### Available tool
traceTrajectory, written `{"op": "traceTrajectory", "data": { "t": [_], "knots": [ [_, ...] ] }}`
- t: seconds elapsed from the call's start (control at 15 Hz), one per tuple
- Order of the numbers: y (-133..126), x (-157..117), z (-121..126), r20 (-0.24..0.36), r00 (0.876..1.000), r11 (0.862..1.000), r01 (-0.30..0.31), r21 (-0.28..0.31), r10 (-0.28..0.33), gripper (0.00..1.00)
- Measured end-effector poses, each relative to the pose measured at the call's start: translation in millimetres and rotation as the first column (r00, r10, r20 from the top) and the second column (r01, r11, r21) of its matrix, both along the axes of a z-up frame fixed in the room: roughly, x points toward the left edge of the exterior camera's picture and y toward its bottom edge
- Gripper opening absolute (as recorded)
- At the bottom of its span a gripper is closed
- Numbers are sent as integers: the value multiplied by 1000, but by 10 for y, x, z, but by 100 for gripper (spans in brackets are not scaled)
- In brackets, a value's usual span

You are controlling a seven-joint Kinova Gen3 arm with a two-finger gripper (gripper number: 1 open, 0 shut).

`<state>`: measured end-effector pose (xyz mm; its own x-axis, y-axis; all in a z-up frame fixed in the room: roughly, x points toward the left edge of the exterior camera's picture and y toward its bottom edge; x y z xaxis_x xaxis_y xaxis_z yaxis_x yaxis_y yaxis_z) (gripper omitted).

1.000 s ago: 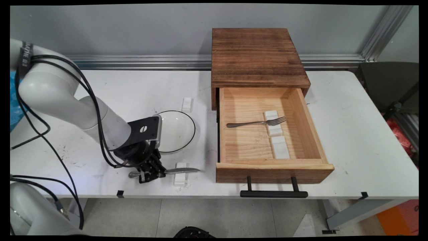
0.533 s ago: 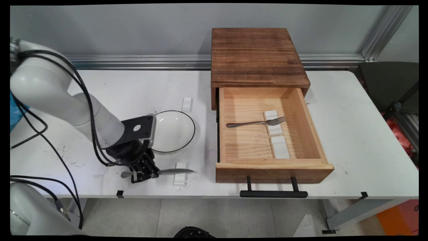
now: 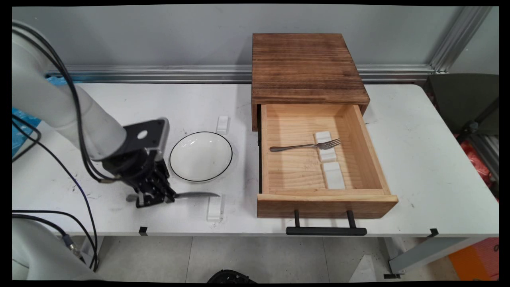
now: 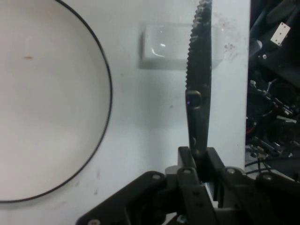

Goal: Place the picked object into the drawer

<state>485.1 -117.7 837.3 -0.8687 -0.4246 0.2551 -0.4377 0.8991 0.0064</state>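
Steel, thin and stiff: the knife is a light table knife with a serrated edge, and it sits clamped in the jaws of the gripper near the handle end, blade pointing right over the table, just near of the plate. I judge it light enough to carry with little effort, but smooth metal is slippery and a long blade held at one end can swing or twist in the grip if the hold is loose. The handle is the sensible place to hold it, being thicker and blunt; the toothed edge is better left alone.

Below the blade's tip lies a small white block, and from the main view I cannot tell whether the knife touches it. Another white block sits at the plate's far side. To the right stands a dark wooden cabinet with its pale drawer pulled out toward the near edge; inside, a fork rests with its tines across one white block, and another block lies just near of that.

Only the main view shows the cabinet, drawer and fork. The hand view gives what the main view cannot: the fingers closed tight on either narrow side of the knife, the teeth along its left edge, the plate's black rim, and the block seemingly lying a little beneath the blade
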Motion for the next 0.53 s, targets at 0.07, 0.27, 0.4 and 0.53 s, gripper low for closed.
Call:
{"op": "traceTrajectory", "data": {
  "t": [0.07,0.27,0.4,0.53],
  "knots": [
    [2,16,97,4,1000,1000,1,-3,-1,0],
    [-3,53,390,17,1000,1000,0,-12,0,0],
    [-15,61,582,23,1000,1000,1,-17,-1,0],
    [-31,48,733,24,1000,1000,1,-21,-1,0]
  ]
}}
